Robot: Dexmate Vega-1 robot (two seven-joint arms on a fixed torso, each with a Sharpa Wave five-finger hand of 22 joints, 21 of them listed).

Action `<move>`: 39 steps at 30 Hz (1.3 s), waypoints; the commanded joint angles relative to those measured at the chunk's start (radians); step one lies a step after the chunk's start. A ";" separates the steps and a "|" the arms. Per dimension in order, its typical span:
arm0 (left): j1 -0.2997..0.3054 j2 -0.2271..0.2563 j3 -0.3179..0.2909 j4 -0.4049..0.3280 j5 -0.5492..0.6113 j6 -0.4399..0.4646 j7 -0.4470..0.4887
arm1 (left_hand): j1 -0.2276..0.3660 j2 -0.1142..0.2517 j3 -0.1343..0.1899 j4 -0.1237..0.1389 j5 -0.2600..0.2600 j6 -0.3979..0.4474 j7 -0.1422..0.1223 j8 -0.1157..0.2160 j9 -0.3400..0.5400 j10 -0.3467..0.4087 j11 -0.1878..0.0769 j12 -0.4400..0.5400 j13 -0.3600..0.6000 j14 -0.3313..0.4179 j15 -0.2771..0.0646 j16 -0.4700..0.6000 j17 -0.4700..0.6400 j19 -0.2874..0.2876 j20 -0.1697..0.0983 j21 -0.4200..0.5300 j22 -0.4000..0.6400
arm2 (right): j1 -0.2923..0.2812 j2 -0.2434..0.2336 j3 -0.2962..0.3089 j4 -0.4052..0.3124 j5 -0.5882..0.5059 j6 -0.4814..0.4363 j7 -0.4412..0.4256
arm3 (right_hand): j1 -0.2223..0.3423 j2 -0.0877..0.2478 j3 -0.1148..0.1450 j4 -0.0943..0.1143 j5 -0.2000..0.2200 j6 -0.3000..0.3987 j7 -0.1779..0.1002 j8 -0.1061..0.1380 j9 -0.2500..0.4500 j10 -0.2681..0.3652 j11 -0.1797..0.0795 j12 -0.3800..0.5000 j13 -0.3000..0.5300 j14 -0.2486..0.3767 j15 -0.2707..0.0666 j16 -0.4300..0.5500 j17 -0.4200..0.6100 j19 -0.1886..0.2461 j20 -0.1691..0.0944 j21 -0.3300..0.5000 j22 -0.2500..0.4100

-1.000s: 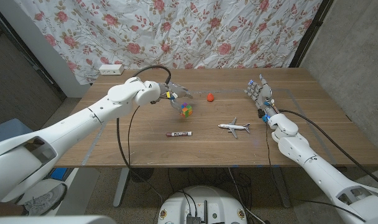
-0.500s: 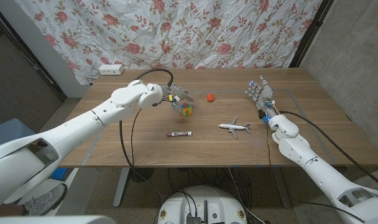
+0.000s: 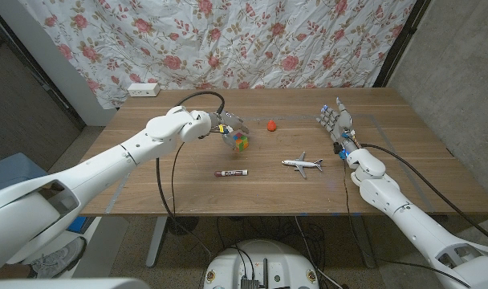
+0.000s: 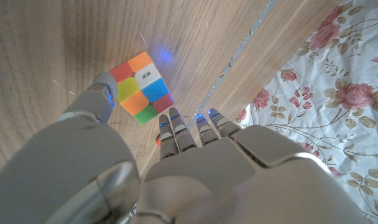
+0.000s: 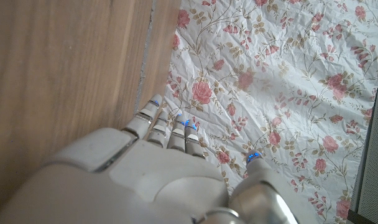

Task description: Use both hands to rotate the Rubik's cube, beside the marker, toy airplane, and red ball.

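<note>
Judging by looks, the small multicoloured plastic Rubik's cube (image 3: 240, 141) was light, rigid and slick-faced, so I figured grip on opposite flat faces, not corners, or it would twist out. It sat on the wooden table (image 3: 188, 189) mid-left, with the red-capped white marker (image 3: 230, 172) nearer the front edge, the white toy airplane (image 3: 302, 164) to its right-front, and the small red ball (image 3: 271, 124) just behind-right.

My left hand (image 3: 225, 124) was reached out over the cube. In the left wrist view the thumb (image 4: 102, 102) touched one side of the cube (image 4: 142, 87) and the other fingers (image 4: 192, 127) sat at its opposite edge, so I read it as a light pinch on the cube, not firm.

My right hand (image 3: 335, 120) stood well apart at the table's right side, on edge, fingers straight and spread, holding nothing. It needs to come across for the second grip.
</note>
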 commanded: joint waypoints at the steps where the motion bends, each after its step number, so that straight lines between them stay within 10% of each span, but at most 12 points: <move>1: -0.003 -0.006 0.004 0.016 -0.011 -0.013 0.027 | 0.017 0.004 -0.004 0.001 0.004 0.019 0.005 0.006 0.005 0.017 -0.003 0.002 0.004 0.013 -0.022 0.002 0.003 0.010 0.001 0.007 0.003 | 0.010 0.010 -0.003 0.018 0.002 -0.001 -0.001 | 0.002 0.012 0.009 0.003 0.004 0.007 0.003 0.005 0.005 0.008 -0.001 0.003 0.002 0.007 0.002 0.006 0.000 0.006 0.005 0.004 0.006; 39: -0.002 0.009 0.005 0.017 0.002 -0.038 0.052 | 0.139 0.093 0.004 -0.003 0.013 0.103 0.008 0.005 0.005 0.129 -0.041 -0.002 0.005 0.101 -0.040 0.001 0.001 0.074 0.010 0.004 0.002 | 0.005 0.025 -0.005 0.024 -0.004 0.009 -0.022 | 0.001 0.015 0.011 0.004 0.004 0.018 0.001 0.008 0.005 0.014 0.004 0.004 0.002 0.012 0.004 0.007 0.001 0.010 0.009 0.005 0.006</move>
